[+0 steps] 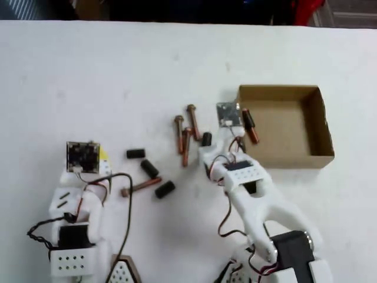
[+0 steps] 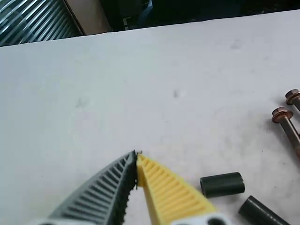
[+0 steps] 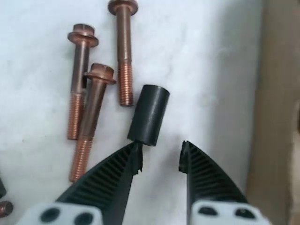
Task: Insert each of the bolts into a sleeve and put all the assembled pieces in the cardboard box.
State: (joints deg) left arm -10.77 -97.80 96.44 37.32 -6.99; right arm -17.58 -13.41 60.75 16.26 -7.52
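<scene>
Our right claw stands open at a moderate gap and holds nothing. A black sleeve lies on the white counter just ahead of it. The sleeve is not between the fingers but off to one side, with its near end right at the tip of one finger; whether they touch we cannot tell. Just past the sleeve, on the side away from the cardboard box, we see three copper bolts lying roughly parallel. Their heads point away from the claw, and two of them overlap. The box sits close on the claw's other side. In the high view it is open-topped, and a sleeved bolt, copper with a dark piece over one end, lies by the box wall nearest the loose bolts. Our left claw has its grey and yellow fingers pressed together tip to tip with nothing between them, low over the counter and well apart from the box. A loose sleeve lies just beside the yellow finger without touching it, and a second sleeve lies near that one. In the high view a third sleeve and a lone bolt lie between the two arms, one end of the bolt close to that sleeve.
</scene>
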